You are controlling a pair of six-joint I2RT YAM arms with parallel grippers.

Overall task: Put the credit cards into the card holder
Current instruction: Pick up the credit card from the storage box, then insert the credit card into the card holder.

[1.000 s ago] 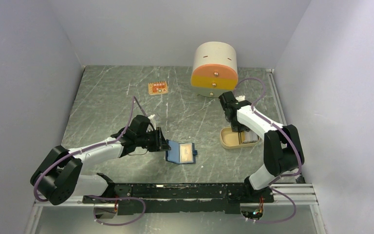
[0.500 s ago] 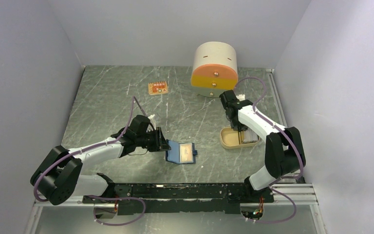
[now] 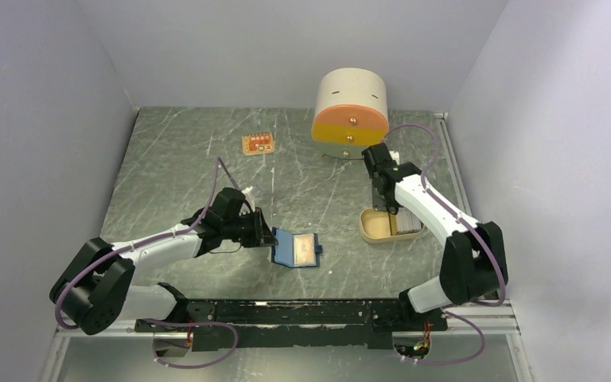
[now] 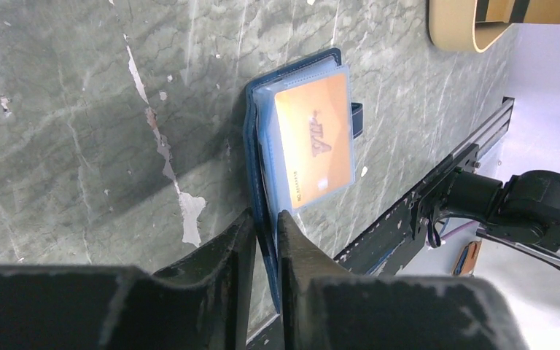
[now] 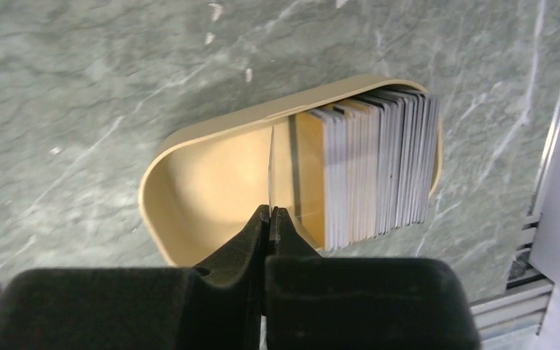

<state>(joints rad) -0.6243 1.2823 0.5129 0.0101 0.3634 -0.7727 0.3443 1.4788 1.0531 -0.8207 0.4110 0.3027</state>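
Nothing can be read for certain. The orange-tan plastic card (image 4: 313, 138) in the navy-blue folding card holder (image 4: 252, 146), just beyond the fingertips of the left gripper (image 4: 265, 222), carries a dark emblem and a row of tiny characters, both illegible. The small orange rectangular tag (image 3: 258, 144), far beyond them, bears unreadable red marks.
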